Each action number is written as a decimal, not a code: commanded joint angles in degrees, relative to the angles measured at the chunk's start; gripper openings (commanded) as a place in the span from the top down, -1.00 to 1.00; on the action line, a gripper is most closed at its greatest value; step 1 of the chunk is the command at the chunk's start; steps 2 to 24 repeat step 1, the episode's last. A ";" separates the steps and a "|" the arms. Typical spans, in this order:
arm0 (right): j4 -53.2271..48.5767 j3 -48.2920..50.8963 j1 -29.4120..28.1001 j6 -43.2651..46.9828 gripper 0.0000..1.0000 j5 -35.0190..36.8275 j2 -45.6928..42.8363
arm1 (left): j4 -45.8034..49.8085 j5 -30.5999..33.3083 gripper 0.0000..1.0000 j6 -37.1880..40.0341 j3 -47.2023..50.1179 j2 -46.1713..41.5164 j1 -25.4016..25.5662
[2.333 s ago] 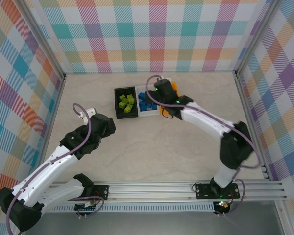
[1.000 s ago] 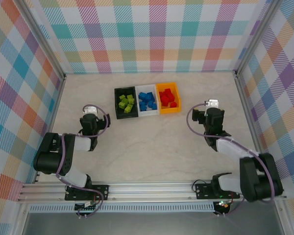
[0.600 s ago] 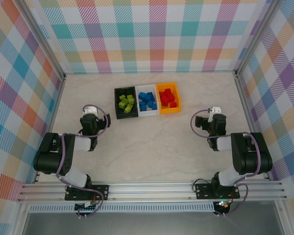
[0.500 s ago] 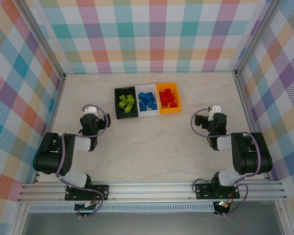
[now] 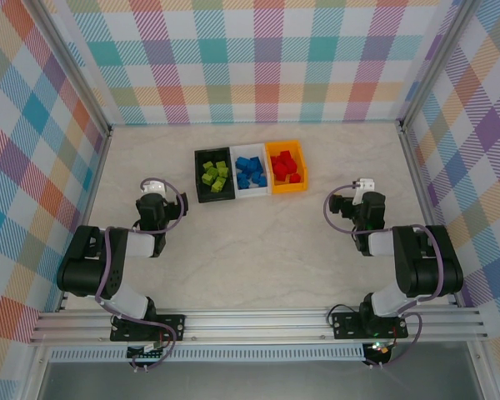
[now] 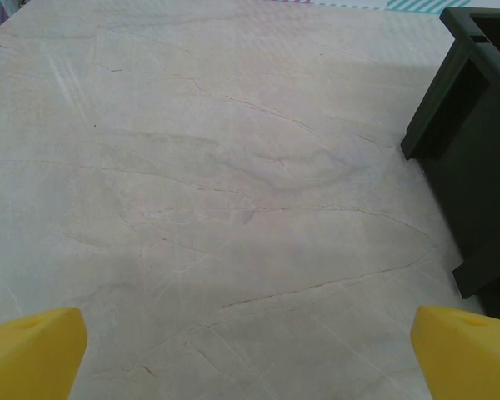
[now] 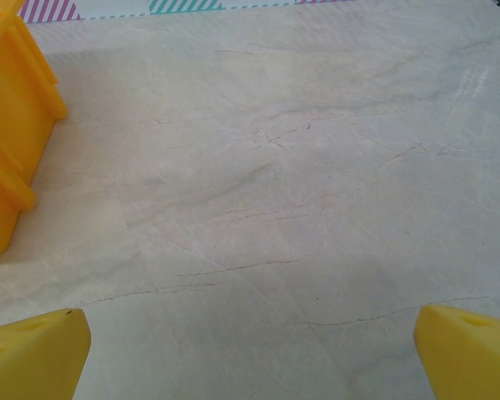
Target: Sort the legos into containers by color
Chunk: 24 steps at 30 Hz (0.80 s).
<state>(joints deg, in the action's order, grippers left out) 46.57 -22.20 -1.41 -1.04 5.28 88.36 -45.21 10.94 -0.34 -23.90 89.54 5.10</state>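
Three containers stand in a row at the back middle of the table. The black bin (image 5: 198,177) holds the lime green legos (image 5: 216,174). Beside it, the white bin (image 5: 252,194) holds the blue legos (image 5: 251,172), and the orange bin (image 5: 288,189) holds the red legos (image 5: 285,167). My left gripper (image 5: 152,193) rests low on the left, open and empty, with bare table between its yellow fingertips (image 6: 33,350). The black bin's wall (image 6: 475,142) stands to its right. My right gripper (image 5: 365,196) rests on the right, open and empty, with the orange bin (image 7: 8,125) to its left.
Plaid walls enclose the table on three sides, with metal posts (image 5: 417,158) at the corners. An aluminium rail (image 5: 258,321) carrying both arm bases runs along the near edge. Both arms are folded back close to their bases.
The right arm has drawn back from the orange bin and folded down on the right. The left arm has folded in too. Both have stayed still over the last half second.
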 commanded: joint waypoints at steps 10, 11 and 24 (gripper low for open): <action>1.95 -0.74 0.24 -0.69 -0.99 -1.15 -0.55 | -1.60 -0.68 -1.00 0.89 0.09 0.04 -0.42; 1.95 -0.74 0.24 -0.69 -0.99 -1.15 -0.55 | -1.60 -0.68 -1.00 0.89 0.09 0.04 -0.42; 1.95 -0.74 0.24 -0.69 -0.99 -1.15 -0.55 | -1.60 -0.68 -1.00 0.89 0.09 0.04 -0.42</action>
